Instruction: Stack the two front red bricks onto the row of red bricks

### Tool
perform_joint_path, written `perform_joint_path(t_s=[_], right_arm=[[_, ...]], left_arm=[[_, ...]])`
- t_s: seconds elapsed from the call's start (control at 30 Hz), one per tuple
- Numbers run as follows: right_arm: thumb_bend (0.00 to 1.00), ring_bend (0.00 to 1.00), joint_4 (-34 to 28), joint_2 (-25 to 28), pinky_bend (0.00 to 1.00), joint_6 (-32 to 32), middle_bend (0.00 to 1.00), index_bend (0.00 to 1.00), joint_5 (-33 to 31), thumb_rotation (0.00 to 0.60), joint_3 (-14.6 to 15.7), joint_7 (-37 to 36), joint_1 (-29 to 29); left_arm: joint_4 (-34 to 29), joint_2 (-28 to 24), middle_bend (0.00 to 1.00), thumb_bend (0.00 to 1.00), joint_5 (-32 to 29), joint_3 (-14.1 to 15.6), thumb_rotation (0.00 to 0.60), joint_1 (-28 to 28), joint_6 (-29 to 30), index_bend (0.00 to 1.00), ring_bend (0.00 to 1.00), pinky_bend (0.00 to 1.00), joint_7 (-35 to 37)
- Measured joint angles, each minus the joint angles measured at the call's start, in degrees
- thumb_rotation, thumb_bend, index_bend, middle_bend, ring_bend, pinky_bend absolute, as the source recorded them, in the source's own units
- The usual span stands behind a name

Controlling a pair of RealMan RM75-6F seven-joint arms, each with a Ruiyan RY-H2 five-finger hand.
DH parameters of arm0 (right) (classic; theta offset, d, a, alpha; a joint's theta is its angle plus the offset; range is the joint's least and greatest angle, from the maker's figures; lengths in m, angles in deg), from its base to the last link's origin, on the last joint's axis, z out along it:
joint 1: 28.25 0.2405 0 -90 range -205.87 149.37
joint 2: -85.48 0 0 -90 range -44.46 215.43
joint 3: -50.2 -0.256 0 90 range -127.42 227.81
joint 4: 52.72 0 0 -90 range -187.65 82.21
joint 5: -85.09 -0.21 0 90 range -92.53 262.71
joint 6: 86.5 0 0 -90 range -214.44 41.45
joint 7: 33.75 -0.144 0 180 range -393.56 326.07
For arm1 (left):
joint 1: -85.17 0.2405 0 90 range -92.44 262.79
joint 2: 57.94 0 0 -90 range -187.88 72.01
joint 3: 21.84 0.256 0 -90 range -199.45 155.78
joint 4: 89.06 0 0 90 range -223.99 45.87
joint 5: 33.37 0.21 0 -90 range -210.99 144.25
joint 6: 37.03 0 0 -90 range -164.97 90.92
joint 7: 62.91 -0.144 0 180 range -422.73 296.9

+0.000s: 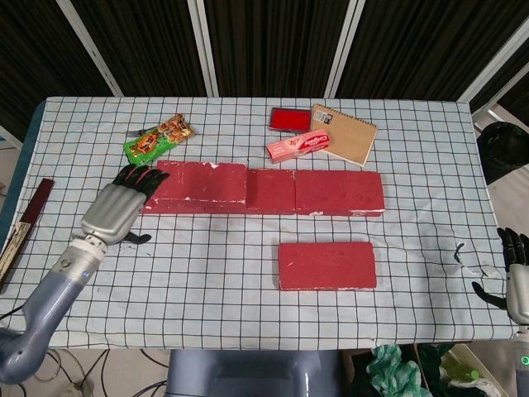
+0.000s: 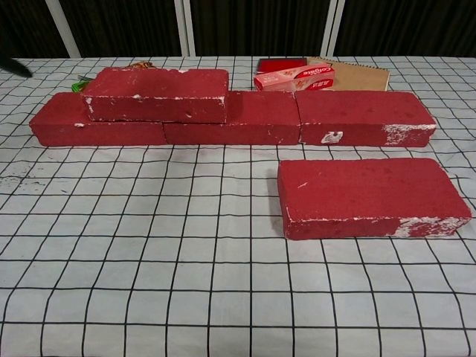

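Observation:
Three red bricks form a row (image 1: 331, 192) across the middle of the checked cloth, also in the chest view (image 2: 364, 117). A further red brick (image 1: 202, 182) lies stacked on the row's left part (image 2: 156, 94). One red brick (image 1: 326, 265) lies alone in front, right of centre (image 2: 372, 197). My left hand (image 1: 116, 211) hovers open just left of the row's left end, holding nothing and touching no brick. My right hand (image 1: 514, 273) shows at the far right edge, fingers apart and empty, well away from the front brick.
Behind the row lie a green snack bag (image 1: 157, 139), a pink box (image 1: 297, 146), a brown notebook (image 1: 345, 134) and a flat red case (image 1: 290, 119). A dark stick-like object (image 1: 25, 219) lies along the table's left edge.

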Motion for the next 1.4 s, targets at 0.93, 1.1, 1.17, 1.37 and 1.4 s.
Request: perform_joint_path(t_s=[0.93,1.1,1.17,1.37,1.4], right_arm=[[0.08,0.00,-18.9,13.0,0.12,-26.9,0.00,0.02,5.2,0.600,2.9,-0.3,15.8],[0.07,0.00,-19.1,10.0,0.12,-30.1,0.00,0.00,0.2,0.600,2.2,3.1,18.6],[0.07,0.00,-19.2,9.0,0.12,-31.3,0.00,0.00,-2.2,0.600,1.9,4.1,19.6],[0.06,0.00,-19.0,5.9,0.12,-33.5,0.00,0.00,-9.5,0.600,0.7,6.3,22.5],[0.06,0.00,-18.9,5.4,0.12,-33.7,0.00,0.00,-10.5,0.600,0.5,6.7,23.0]], left_arm=[[25.0,10.8,0.06,0.00,30.0,9.7,0.600,31.7,19.8,0.05,0.00,0.00,22.1],[25.6,10.9,0.06,0.00,30.8,8.3,0.600,32.8,20.0,0.05,0.00,0.00,22.8],[25.7,10.9,0.06,0.00,31.0,7.9,0.600,33.1,19.9,0.05,0.00,0.00,22.9],[26.1,11.0,0.06,0.00,31.0,6.7,0.600,33.6,18.7,0.05,0.00,0.00,23.0],[26.1,11.0,0.06,0.00,30.9,6.5,0.600,33.7,18.5,0.05,0.00,0.00,23.0]])
